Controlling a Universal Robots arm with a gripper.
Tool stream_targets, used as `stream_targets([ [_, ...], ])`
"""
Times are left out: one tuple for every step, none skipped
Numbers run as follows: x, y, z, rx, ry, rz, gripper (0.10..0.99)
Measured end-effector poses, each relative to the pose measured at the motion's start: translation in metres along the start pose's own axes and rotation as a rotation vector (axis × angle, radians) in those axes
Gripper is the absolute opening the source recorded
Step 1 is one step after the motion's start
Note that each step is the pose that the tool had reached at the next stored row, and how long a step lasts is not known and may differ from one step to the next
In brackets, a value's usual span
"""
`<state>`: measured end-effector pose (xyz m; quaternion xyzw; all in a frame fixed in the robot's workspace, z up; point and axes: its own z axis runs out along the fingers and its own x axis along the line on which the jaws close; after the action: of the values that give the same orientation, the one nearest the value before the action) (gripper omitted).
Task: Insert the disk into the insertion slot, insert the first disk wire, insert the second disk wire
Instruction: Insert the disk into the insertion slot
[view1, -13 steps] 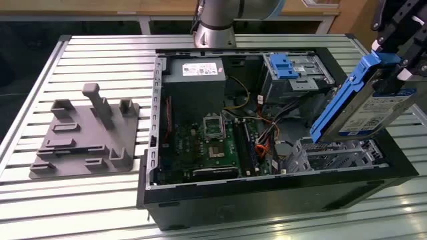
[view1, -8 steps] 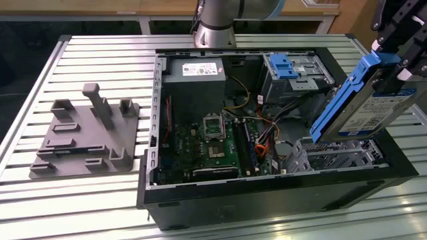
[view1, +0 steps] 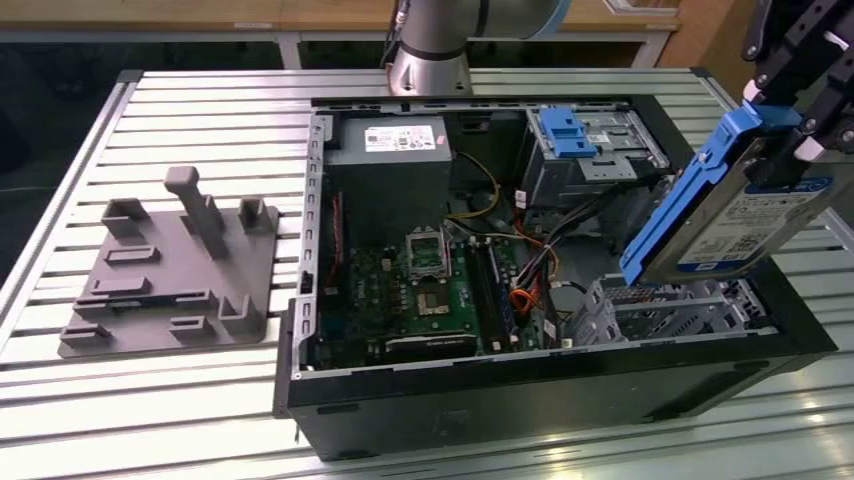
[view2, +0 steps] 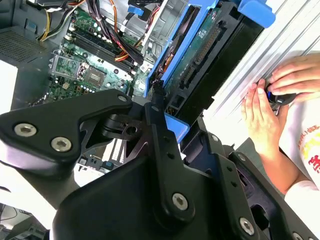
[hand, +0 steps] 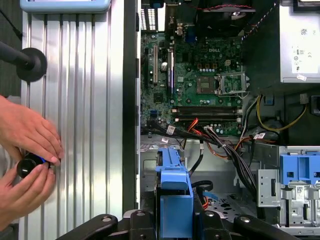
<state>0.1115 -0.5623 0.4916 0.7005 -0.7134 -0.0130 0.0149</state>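
Observation:
My gripper (view1: 790, 135) is shut on the disk (view1: 741, 215), a silver drive with a white label in a blue carrier. The disk hangs tilted, lower end down, above the exterior view's right end of the open computer case (view1: 534, 390). Just below it is the insertion slot (view1: 674, 305), a silver perforated cage in the case's near corner. The first wrist view looks down the carrier's blue edge (hand: 174, 195), held between the fingers (hand: 212, 221), with the cage floor (hand: 220, 206) beyond. Loose black, red and orange wires (view1: 531, 280) lie beside the cage; I cannot tell which are the disk wires.
A taller metal cage with a blue latch (view1: 571, 135) stands at the case's far side. A person's hands (hand: 27, 150) hold a small black device on the slatted table (hand: 85, 125) beside the case. A grey plastic fixture (view1: 174, 270) sits at the exterior view's left.

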Motion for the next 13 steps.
stream_targets([
  [0.0, 0.0, -0.0001, 0.0, -0.0012, 0.0, 0.361],
  [0.0001, 0.0, 0.0, 0.0, -0.0038, 0.0, 0.361],
  [0.0001, 0.0, 0.0, 0.0, -0.0072, 0.0, 0.361],
  [0.0001, 0.0, 0.0, 0.0, -0.0106, 0.0, 0.361],
  [0.0001, 0.0, 0.0, 0.0, -0.0155, -0.001, 0.361],
  [0.0002, 0.0, 0.0, 0.0, -0.0208, -0.001, 0.361],
  [0.0003, 0.0, 0.0, 0.0, -0.0264, -0.001, 0.361],
  [0.0004, 0.0, 0.0, -0.001, -0.032, -0.001, 0.361],
  [0.0004, 0.0, -0.0001, -0.001, -0.038, -0.002, 0.361],
  [0.0006, 0.0, 0.0, -0.001, -0.0444, -0.002, 0.361],
  [0.0007, 0.0, 0.0, -0.001, -0.051, -0.002, 0.361],
  [0.001, 0.0, 0.0, -0.001, -0.0579, -0.002, 0.361],
  [0.0011, 0.0, 0.0, -0.001, -0.0643, -0.003, 0.361],
])
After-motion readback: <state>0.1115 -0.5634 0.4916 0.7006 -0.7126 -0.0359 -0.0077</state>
